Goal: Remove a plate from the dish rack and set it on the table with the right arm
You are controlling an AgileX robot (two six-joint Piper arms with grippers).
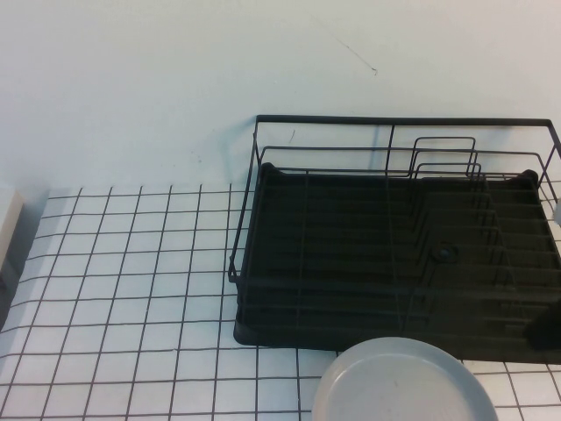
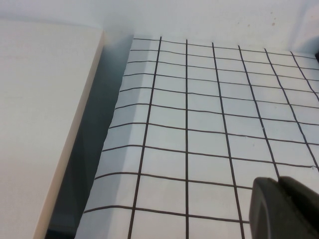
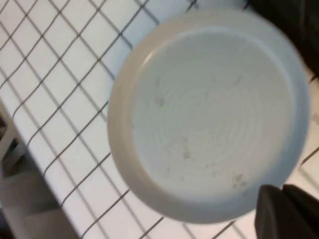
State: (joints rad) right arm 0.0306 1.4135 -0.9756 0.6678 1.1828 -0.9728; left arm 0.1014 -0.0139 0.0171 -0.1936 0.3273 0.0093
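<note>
The light grey plate (image 1: 403, 386) lies flat on the white gridded table (image 1: 131, 289), just in front of the black wire dish rack (image 1: 394, 246); the picture's lower edge cuts it off. No plate stands in the rack. In the right wrist view the plate (image 3: 209, 109) fills the picture, with faint concentric rings on its face. My right gripper (image 3: 281, 188) hovers over the plate's rim, fingers together, with nothing between them. My left gripper (image 2: 276, 180) is shut and empty over the table (image 2: 199, 124), far from the plate. Only the tip of my right gripper shows in the high view.
A beige block (image 2: 40, 124) stands past the table's left edge, with a dark gap between them; it also shows in the high view (image 1: 9, 219). A white wall rises behind the rack. The dark tip of my right gripper shows at the rack's front right corner.
</note>
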